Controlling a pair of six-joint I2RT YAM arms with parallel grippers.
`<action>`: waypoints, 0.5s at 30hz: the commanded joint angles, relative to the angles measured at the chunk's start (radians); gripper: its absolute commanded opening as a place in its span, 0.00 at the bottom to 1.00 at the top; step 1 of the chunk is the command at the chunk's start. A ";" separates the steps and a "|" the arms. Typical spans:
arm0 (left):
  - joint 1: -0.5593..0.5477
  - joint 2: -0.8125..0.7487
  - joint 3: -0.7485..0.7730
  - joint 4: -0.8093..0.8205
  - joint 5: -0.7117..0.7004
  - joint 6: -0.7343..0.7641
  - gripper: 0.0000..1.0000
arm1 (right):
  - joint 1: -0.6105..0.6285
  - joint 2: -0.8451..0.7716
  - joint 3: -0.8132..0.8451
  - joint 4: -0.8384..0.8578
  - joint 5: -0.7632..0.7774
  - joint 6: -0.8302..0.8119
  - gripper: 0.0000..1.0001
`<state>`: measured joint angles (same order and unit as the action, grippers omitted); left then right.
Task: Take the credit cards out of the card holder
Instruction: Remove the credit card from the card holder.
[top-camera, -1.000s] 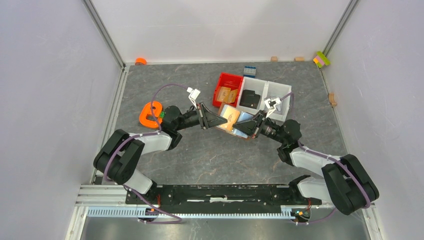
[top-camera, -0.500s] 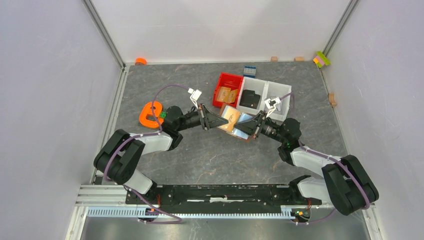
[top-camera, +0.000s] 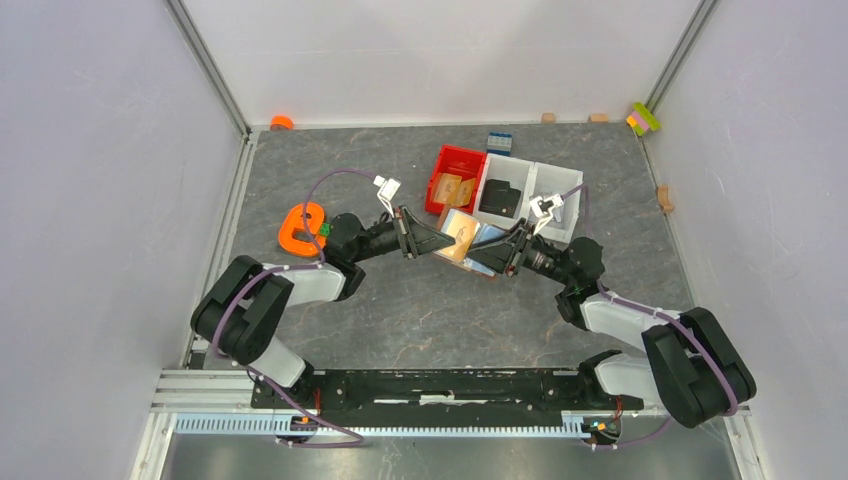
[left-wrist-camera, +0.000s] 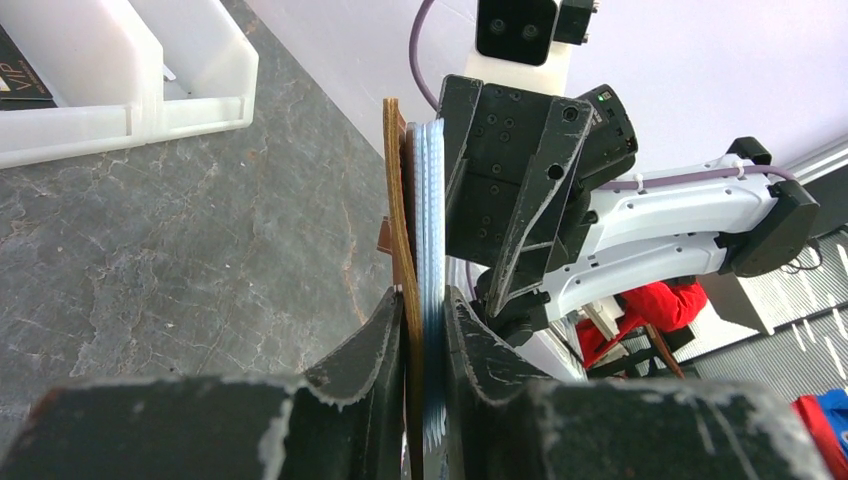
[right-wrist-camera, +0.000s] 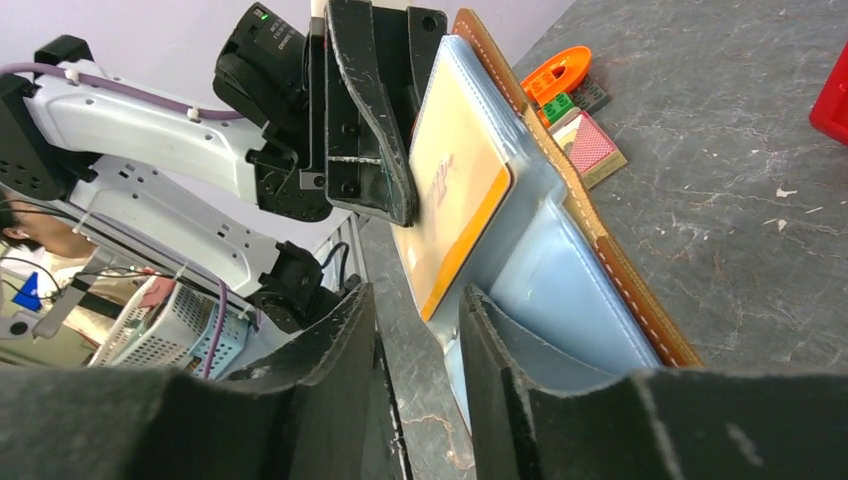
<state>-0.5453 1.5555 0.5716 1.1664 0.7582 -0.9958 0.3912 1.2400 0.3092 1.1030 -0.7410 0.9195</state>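
The card holder (top-camera: 478, 247), brown outside and pale blue inside, hangs opened above the table between the two arms. My left gripper (left-wrist-camera: 424, 295) is shut on its edge, pinching the brown cover (left-wrist-camera: 397, 200) and the blue lining together. An orange-tan credit card (right-wrist-camera: 455, 190) sticks out of a blue pocket (right-wrist-camera: 560, 290), and the left finger (right-wrist-camera: 370, 120) overlaps its far edge. My right gripper (right-wrist-camera: 418, 295) is open. The card's lower corner lies just ahead of its gap, touching neither finger. A pale blue credit card cannot be told apart from the lining.
Behind the holder stand a red bin (top-camera: 466, 160) with tan items and white bins (top-camera: 545, 176), one holding a black item (top-camera: 500, 197). An orange object (top-camera: 303, 226) lies left of the left arm. Blue blocks (top-camera: 499, 141) sit at the back.
The right gripper's jaws have come apart. Both arms and the card holder stay almost where they were, with the holder shifted very slightly.
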 joint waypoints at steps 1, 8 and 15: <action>-0.012 -0.003 0.016 0.135 0.046 -0.058 0.03 | 0.025 0.013 0.025 -0.033 0.018 -0.048 0.39; -0.045 -0.064 0.043 -0.112 0.009 0.106 0.02 | 0.029 0.016 0.033 -0.064 0.035 -0.060 0.17; -0.065 -0.092 0.054 -0.177 0.004 0.152 0.26 | 0.013 0.021 0.020 -0.092 0.066 -0.066 0.00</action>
<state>-0.5766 1.4891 0.5846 0.9657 0.7116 -0.8696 0.4107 1.2484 0.3103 0.9966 -0.7193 0.8665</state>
